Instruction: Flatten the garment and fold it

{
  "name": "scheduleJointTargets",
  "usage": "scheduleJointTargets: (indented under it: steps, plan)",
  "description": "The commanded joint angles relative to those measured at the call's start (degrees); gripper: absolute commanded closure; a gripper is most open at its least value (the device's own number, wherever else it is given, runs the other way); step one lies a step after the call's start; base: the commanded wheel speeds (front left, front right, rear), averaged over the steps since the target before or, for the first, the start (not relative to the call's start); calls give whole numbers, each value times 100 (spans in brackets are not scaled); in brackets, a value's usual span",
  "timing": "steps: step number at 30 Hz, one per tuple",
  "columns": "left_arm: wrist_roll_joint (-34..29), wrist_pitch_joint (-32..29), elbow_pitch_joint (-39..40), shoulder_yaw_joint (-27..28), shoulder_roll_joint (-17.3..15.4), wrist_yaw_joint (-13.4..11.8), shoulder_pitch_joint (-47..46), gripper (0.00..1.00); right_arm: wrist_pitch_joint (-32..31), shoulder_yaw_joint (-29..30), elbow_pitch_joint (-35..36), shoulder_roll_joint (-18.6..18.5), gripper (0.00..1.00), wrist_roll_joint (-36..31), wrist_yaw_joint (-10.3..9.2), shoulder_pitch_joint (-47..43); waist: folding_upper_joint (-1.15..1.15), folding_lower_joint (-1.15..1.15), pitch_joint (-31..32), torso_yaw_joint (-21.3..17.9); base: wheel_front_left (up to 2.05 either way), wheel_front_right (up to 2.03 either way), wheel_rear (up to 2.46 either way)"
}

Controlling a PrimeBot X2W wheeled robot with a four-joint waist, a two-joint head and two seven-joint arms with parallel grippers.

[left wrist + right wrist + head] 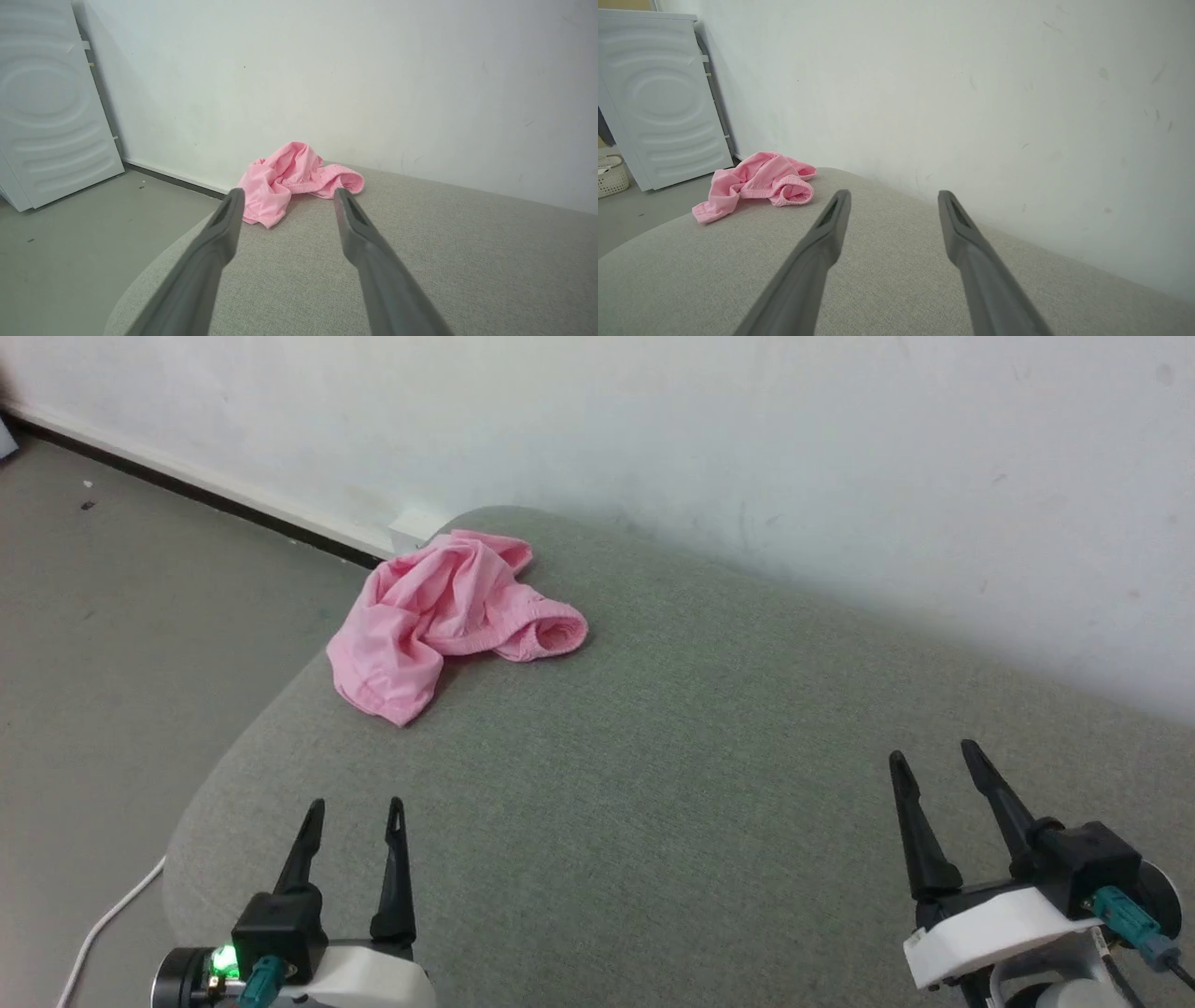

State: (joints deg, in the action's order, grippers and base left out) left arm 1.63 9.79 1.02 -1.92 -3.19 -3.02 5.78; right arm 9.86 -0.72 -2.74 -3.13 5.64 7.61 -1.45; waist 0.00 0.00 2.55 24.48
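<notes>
The garment (pixel 439 616) is a pair of light pink shorts lying crumpled in a heap at the far left of the grey cushioned surface (pixel 691 775), close to its rounded edge and the wall. Its gathered waistband curls open on the right side. The left wrist view shows the garment (pixel 289 179) straight ahead beyond the fingers; in the right wrist view the garment (pixel 756 184) lies far to the left. My left gripper (pixel 357 807) is open at the near left, well short of the shorts. My right gripper (pixel 934 756) is open at the near right, far from them.
A white wall (pixel 747 448) runs directly behind the surface. Grey floor (pixel 121 616) drops away to the left, with a white cable (pixel 103 919) on it. A white box-shaped appliance stands by the wall and a pale basket (pixel 609 175) stands on the floor.
</notes>
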Motion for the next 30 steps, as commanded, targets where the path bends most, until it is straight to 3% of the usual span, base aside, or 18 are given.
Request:
scheduleJointTargets:
  steps: [1, 30]
  plan:
    - [24, 67, 30, -7, 4, -32, 58, 0, 61, -23, -21, 16, 0, 57, -8, -58, 0, 0, 22, 63, 0, 0, 0]
    - [71, 414, 61, -140, 14, -201, 225, 0, 408, -87, -210, 23, 0, 211, -11, -132, 0, 0, 40, 876, 0, 0, 0]
